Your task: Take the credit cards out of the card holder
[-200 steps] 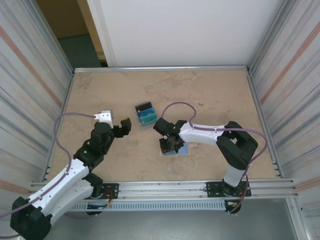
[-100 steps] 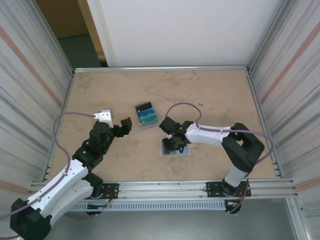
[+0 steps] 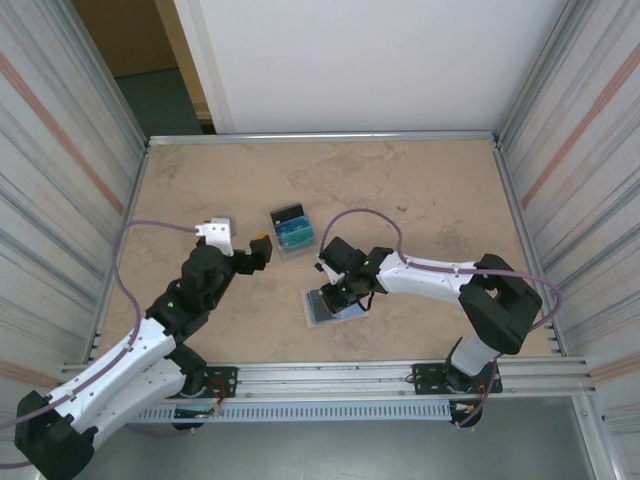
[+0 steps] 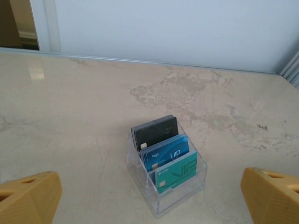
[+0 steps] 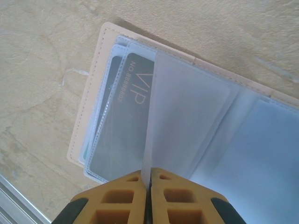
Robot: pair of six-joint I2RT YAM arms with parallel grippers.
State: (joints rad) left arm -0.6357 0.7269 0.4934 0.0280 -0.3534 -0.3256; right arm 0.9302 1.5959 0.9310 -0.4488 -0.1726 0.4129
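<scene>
Card holder (image 5: 88,122) open, VIP card (image 5: 122,133) inside; right gripper (image 5: 148,176) pinches sleeve (image 5: 187,107), left gripper (image 3: 240,238) spread; rack (image 4: 181,199): three tiers of cards (image 4: 169,155).

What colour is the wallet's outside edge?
Pale beige. The card holder shows its edge best in the right wrist view.

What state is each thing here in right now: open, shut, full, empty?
Card holder: lying open on the table.
Clear sleeve: pinched between the right jaws.
Dark VIP card: inside a holder pocket.
Clear stand: holds black, blue and teal cards, upright.
Left jaws: wide open, empty.
Right jaws: shut on the clear sleeve.
</scene>
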